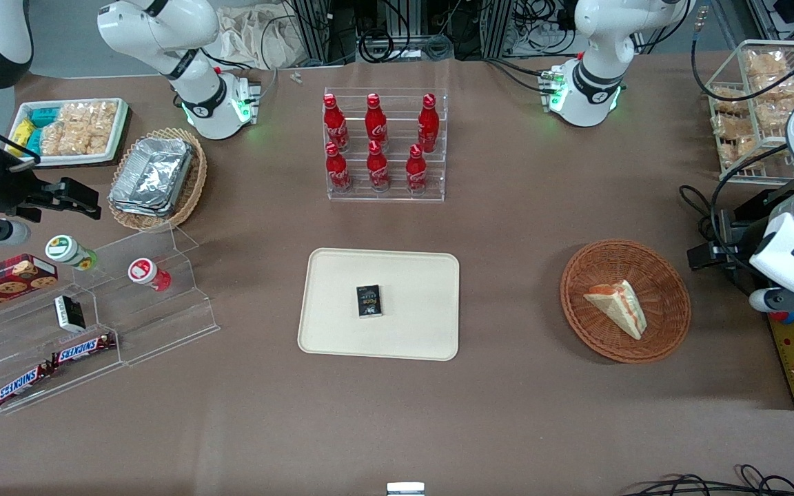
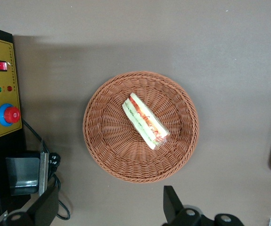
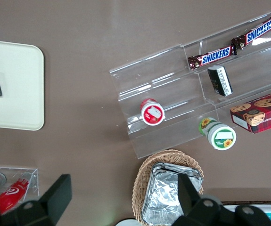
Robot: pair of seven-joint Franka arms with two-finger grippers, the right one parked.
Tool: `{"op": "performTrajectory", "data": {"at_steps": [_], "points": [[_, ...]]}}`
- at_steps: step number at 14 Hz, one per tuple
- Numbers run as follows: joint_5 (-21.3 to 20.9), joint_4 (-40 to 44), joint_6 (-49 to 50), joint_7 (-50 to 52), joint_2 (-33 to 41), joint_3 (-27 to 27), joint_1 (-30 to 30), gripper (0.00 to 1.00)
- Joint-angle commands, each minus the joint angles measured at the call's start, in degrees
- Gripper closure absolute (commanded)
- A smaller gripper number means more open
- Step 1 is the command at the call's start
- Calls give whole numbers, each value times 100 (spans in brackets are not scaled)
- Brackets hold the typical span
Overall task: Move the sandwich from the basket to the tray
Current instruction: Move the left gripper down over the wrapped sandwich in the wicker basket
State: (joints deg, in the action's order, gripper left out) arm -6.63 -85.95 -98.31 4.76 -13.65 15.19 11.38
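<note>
Plainly, the sandwich [image 1: 618, 306] is seen as a pale bread wedge with red and green layers, lying in the basket [image 1: 579, 272]. On the tray [image 1: 342, 275] a small dark packet [image 1: 369, 301] is lying. The gripper [image 2: 108, 205] is shown spread open, empty, above the basket only in the wrist view.

Even, bright overhead light, no hard shadows. Soft shadow under the basket [image 1: 624, 300] rim toward the lower edge in the front view. Glare on the foil trays [image 1: 152, 173] and acrylic shelves [image 1: 94, 303]. Left wrist view: the bench [image 2: 220, 42] is darker in a band above the basket; the pincer [image 2: 109, 209] is a dark, soft-edged silhouette, wide apart. Focus sharp elsewhere.
</note>
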Motion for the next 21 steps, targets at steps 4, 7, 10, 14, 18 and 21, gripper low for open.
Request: {"op": "performTrajectory", "data": {"at_steps": [4, 7, 10, 14, 18, 21], "points": [[-57, 149, 145, 16, -250, 2, 23, 0], [-75, -446, -510, 1161, -261, -16, 23, 0], [-84, -1220, -1864, 2886, -444, -7, -4, 0], [-93, -1091, -2131, 4075, -1218, 2, -135, 0], [-146, -1108, -2131, 4182, -1421, -16, -153, 0], [-146, -1161, -2140, 4261, -1491, -16, -144, 0]]}}
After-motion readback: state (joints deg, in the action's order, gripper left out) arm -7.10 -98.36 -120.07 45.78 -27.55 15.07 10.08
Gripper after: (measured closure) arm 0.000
